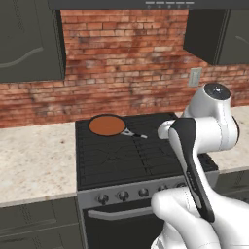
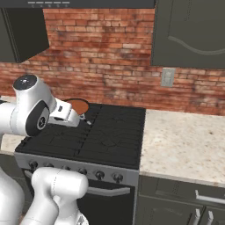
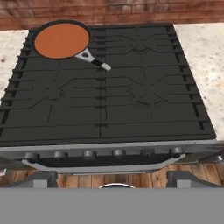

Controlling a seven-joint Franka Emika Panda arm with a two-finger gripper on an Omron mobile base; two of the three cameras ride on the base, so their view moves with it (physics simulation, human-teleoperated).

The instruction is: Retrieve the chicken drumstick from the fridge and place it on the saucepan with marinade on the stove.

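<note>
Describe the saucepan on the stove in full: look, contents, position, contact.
The saucepan is shallow, round and dark-rimmed, filled level with smooth orange-brown marinade. A thin dark handle with a pale tip points toward the cooktop's middle. It sits flat and upright on the grates of the stove at the back-left burner, near the brick wall. No drumstick lies in it, and nothing else touches it.

Base views flank the stove point(image 1: 121, 155); hand view looks down on it from the front.
</note>
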